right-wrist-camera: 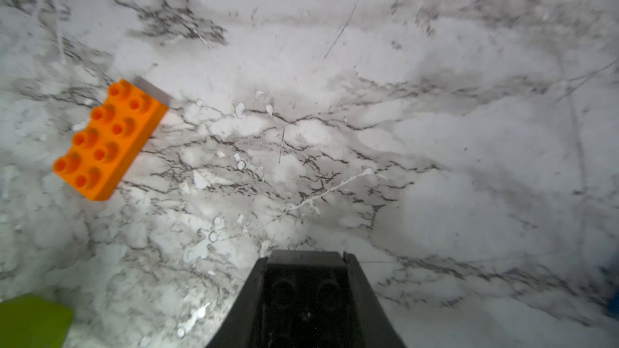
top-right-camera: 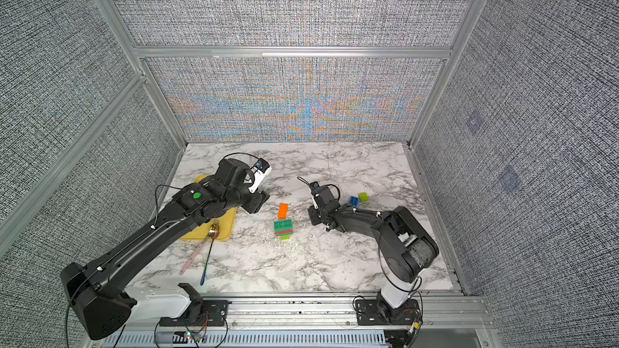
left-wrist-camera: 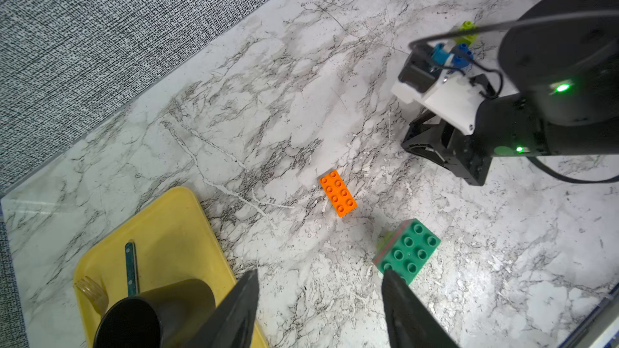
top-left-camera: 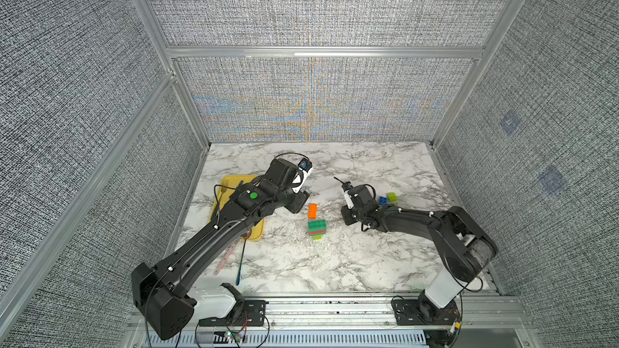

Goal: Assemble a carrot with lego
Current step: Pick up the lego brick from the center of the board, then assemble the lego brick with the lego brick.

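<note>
left wrist, tool: left gripper (left-wrist-camera: 320, 274) released, fingers apart, nothing between them, hanging above the marble table (left-wrist-camera: 268, 95).
left wrist, carrot: carrot (left-wrist-camera: 407, 251) only part built; dark green studded face up, red layer at its edge, lime bit behind; sits just beside 1 fingertip, whether they touch cannot be told.
left wrist, loose lego: orange brick (left-wrist-camera: 337, 193) studs up, near the carrot but not joined; blue brick (left-wrist-camera: 460, 55) and lime brick (left-wrist-camera: 466, 30) far off behind the right arm.
left wrist, tray: yellow tray (left-wrist-camera: 174, 229) holds a black cup (left-wrist-camera: 150, 316).
right wrist, tool: right gripper (right-wrist-camera: 306, 262) clenched on a black brick (right-wrist-camera: 306, 282), studded top facing the camera, off the table.
right wrist, surroundings: orange brick to 1 side, clear of the gripper; blurred lime patch at a corner, cannot tell what.
top views, layout: in both top views the carrot lies mid-table between the 2 arms, orange brick just behind it, blue and lime bricks side by side beyond the right arm.
</note>
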Robot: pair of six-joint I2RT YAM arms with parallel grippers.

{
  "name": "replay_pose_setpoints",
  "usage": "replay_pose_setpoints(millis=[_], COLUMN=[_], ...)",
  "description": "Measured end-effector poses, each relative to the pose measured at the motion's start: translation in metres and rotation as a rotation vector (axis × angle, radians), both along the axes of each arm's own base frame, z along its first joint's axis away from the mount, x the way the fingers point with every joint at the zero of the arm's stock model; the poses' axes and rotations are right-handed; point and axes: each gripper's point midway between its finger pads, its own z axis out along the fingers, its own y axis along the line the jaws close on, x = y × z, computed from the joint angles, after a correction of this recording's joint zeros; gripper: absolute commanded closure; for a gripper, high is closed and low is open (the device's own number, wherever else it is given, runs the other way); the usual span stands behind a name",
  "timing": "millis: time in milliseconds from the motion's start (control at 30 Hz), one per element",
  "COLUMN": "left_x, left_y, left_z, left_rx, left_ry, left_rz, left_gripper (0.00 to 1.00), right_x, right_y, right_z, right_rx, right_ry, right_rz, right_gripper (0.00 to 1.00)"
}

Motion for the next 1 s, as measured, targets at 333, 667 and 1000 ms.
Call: replay_pose_setpoints(millis=[333, 667, 1000], left_x=[-0.014, -0.016, -0.014], left_y=[0.064, 0.092, 0.090], left_z=[-0.029, -0.056, -0.061], left_rx=[-0.121, -0.215, -0.223], left_ry=[0.121, 0.238, 0.261], left_rz=[0.185, 0.299, 0.296], left_gripper=[0.26, 0.26, 0.26], right_x=[-0.050, -0.093, -0.097], right_y=[0.056, 0.121, 0.128], right_z=[0.113, 0.116, 0.087], right_rx=[0.138, 0.051, -0.028], right_ry=[-0.272, -0.324, -0.233], right_rz=[0.541, 1.076, 1.207], right_gripper=[0.77, 0.77, 0.78])
